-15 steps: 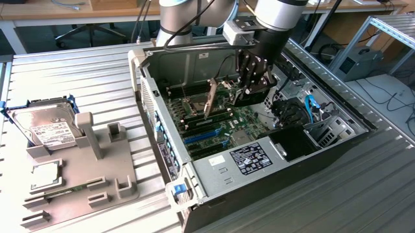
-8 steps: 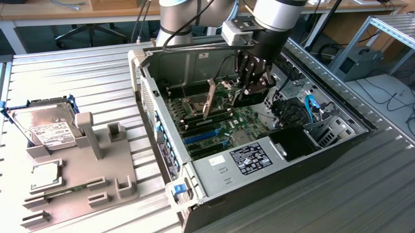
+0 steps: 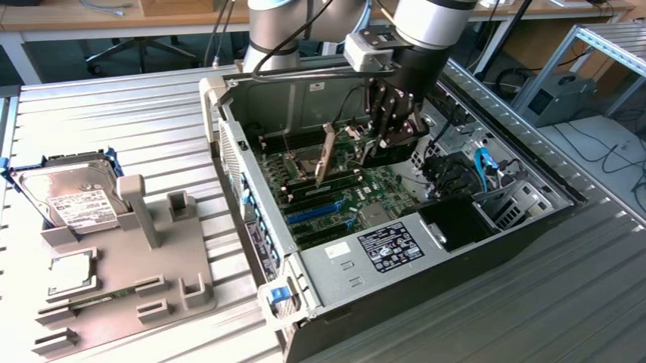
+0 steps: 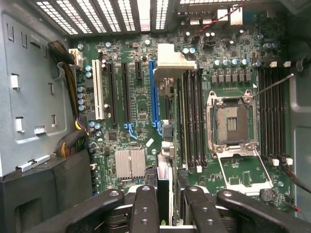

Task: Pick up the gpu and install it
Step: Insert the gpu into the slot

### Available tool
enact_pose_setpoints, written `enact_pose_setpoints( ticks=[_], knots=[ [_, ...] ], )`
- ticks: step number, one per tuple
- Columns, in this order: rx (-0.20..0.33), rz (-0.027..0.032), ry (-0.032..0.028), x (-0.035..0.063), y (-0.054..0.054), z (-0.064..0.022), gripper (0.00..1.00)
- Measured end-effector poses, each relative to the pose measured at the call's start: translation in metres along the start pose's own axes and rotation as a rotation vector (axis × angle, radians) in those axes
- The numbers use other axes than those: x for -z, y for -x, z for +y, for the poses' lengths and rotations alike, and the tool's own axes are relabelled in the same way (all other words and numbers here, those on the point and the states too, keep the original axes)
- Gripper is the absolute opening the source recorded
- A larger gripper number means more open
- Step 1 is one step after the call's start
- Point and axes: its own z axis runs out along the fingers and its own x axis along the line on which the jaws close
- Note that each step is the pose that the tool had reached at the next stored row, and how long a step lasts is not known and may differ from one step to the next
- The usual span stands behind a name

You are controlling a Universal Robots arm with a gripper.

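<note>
1 gripper (image 3: 389, 140) is down inside the open PC case (image 3: 230, 144), with the gpu (image 3: 389, 156) in its jaws. The jaws are closed on the card from both flat sides, pinching the board near its top edge. That grip leaves the connector edge free underneath. In the wrist view the black fingers (image 4: 146, 206) flank the gpu (image 4: 164, 174), which shows edge-on and runs away from the camera to its pale bracket (image 4: 170, 62). The card is upright with its long edge parallel to the expansion slots, presumably so it can go straight down into 1 of them. The bracket end faces the vented rear wall of the case, which is the right orientation for the bracket to meet the back panel. It sits over the motherboard (image 4: 131, 128), just beside the long blue slot (image 4: 154, 92) and between that slot and the bank of memory slots (image 4: 192, 116). I can't tell from either view whether the edge is touching a slot or hovering above it, and alignment with the blue slot looks close but unconfirmed. The empty CPU socket (image 4: 232, 119) is well clear to the side. At the exterior view's left, the hard drive (image 3: 71, 193) sits in the grey parts fixture (image 3: 151, 265) outside the case, untouched.
</note>
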Motion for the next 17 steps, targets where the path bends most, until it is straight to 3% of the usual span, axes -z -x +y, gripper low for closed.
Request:
enact_pose_setpoints(
  ticks=[17],
  knots=[
    [0.000, 0.0000, 0.0000, -0.0012, -0.0012, 0.0047, 0.26]
  ],
)
